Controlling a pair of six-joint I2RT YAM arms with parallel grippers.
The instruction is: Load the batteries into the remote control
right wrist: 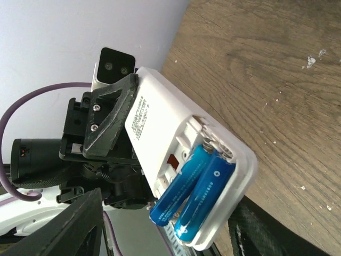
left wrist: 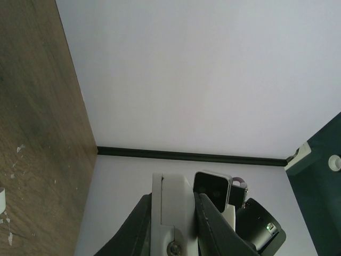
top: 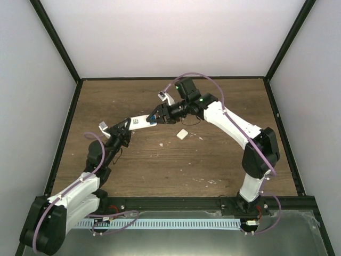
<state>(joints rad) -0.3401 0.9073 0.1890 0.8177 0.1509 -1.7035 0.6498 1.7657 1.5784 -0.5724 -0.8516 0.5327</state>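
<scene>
The white remote control [right wrist: 160,114] is held above the table, back side up, with its battery bay uncovered. My left gripper [top: 126,127] is shut on its far end, and the remote's edge [left wrist: 170,208] shows between the left fingers. Two blue batteries lie in the bay. One battery [right wrist: 209,194] sits along the outer wall. The other battery [right wrist: 181,186] lies askew, its lower end sticking out past the bay's edge. My right gripper [right wrist: 169,230] is open and straddles the remote's battery end, one finger [right wrist: 80,226] well clear on the left, the other finger [right wrist: 258,232] close by the remote's corner.
A small white square cover piece [top: 182,134] lies on the wooden table [top: 213,160] just right of the grippers. Pale crumbs speckle the wood. White walls with black frame posts close in the back and sides.
</scene>
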